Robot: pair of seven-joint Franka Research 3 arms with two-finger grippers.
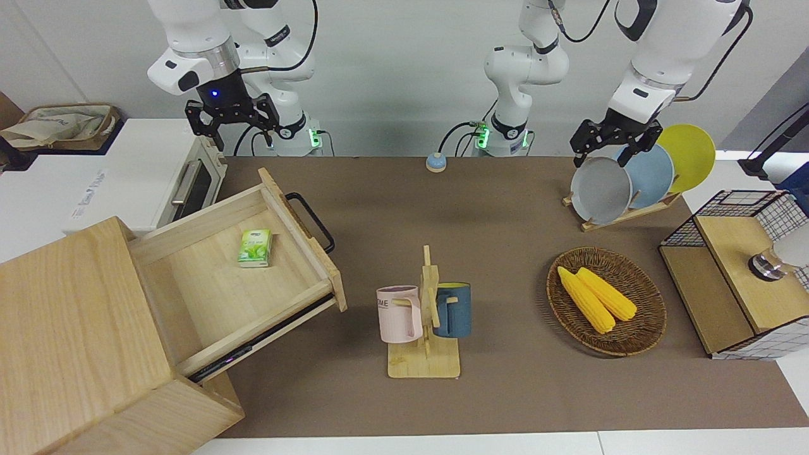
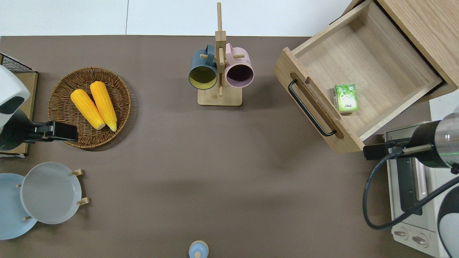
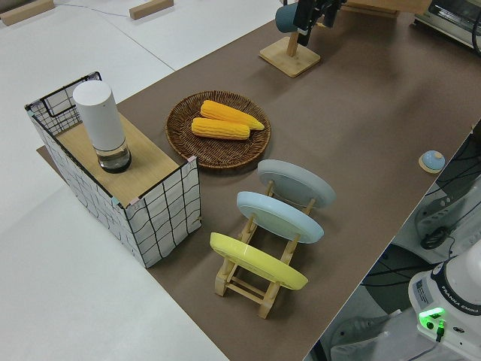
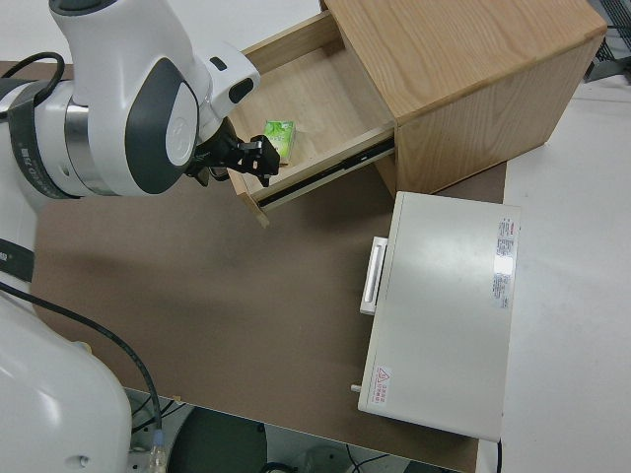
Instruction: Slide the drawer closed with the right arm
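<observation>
The drawer point(image 1: 208, 272) of the pale wooden cabinet point(image 1: 76, 316) stands pulled far out, its black bar handle point(image 1: 311, 221) toward the table's middle. A green pack point(image 1: 255, 247) lies inside it. The overhead view shows the drawer point(image 2: 376, 61), handle point(image 2: 310, 109) and pack point(image 2: 346, 97) too. My right gripper point(image 1: 231, 120), blue light on its wrist, is open and empty. In the overhead view it point(image 2: 369, 151) hangs over the toaster oven's edge, just off the drawer front's corner nearest the robots. The right side view shows it point(image 4: 240, 163) by that corner. My left arm is parked, its gripper point(image 1: 608, 150) open.
A white toaster oven point(image 1: 158, 170) stands beside the cabinet, nearer to the robots. A mug rack point(image 1: 425, 316) with two mugs stands mid-table. A wicker basket point(image 1: 638, 341) with corn, a plate rack point(image 1: 626, 212) and a mesh box point(image 1: 733, 278) stand toward the left arm's end.
</observation>
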